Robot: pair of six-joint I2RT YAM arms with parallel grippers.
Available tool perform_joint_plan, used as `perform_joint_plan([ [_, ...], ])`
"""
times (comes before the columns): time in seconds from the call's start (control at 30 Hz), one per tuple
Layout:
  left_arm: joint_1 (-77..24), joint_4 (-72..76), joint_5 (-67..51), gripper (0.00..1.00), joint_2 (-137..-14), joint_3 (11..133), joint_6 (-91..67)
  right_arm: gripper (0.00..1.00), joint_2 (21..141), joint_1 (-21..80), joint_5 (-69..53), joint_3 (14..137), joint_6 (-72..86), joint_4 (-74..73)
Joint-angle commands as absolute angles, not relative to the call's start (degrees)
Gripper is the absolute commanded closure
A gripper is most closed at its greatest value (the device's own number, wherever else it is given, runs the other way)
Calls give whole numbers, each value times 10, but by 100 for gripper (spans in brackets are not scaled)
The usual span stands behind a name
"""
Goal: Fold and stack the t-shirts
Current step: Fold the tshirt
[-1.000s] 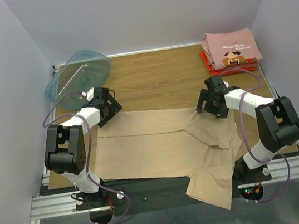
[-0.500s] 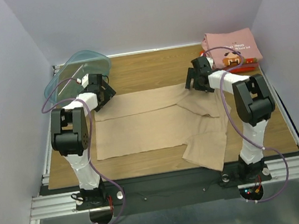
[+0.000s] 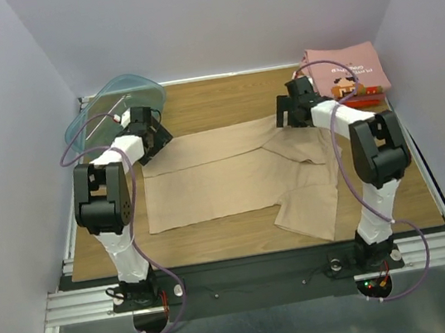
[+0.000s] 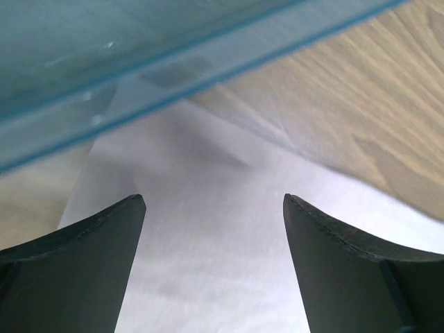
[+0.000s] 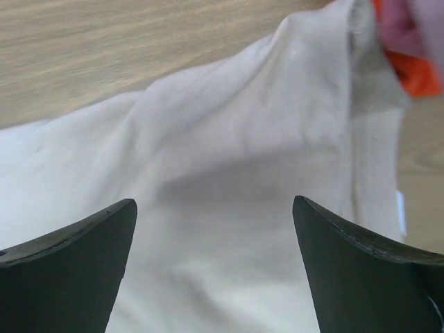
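Note:
The tan t-shirt [image 3: 224,179] lies spread flat on the wooden table, with one sleeve folded toward the front right. My left gripper [image 3: 149,135] is open over its far left corner, and cloth [image 4: 208,250] shows between the fingers [image 4: 76,263]. My right gripper [image 3: 291,110] is open over its far right corner, with tan cloth [image 5: 229,159] below the jaws. The pink printed t-shirt [image 3: 346,68] lies folded on the red-orange one [image 3: 367,97] at the back right. The red-orange shirt also shows in the right wrist view [image 5: 416,73].
The translucent teal tub [image 3: 109,108] leans at the back left, just beyond my left gripper, and its rim [image 4: 104,62] fills the top of the left wrist view. Side walls stand close on the left and right. Bare wood [image 3: 221,100] lies behind the shirt.
Both arms have reached toward the back of the table, dragging the tan shirt away from the near edge. The sleeve that hung over the front edge now lies on the table.

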State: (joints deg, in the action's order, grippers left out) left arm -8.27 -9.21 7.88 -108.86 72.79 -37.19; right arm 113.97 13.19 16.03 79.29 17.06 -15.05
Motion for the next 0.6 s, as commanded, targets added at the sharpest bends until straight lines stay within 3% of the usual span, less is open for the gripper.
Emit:
perform_joint_plan([
  [0.0, -105, -136, 88, 7, -980, 708, -360, 0, 984, 133, 112, 759, 152, -145],
  [0.3, -126, -222, 157, 7, -736, 487, -482, 0, 707, 156, 90, 540, 248, -183],
  [0.57, -129, -321, 170, 7, -629, 350, -598, 0, 599, 156, 94, 448, 308, -207],
])
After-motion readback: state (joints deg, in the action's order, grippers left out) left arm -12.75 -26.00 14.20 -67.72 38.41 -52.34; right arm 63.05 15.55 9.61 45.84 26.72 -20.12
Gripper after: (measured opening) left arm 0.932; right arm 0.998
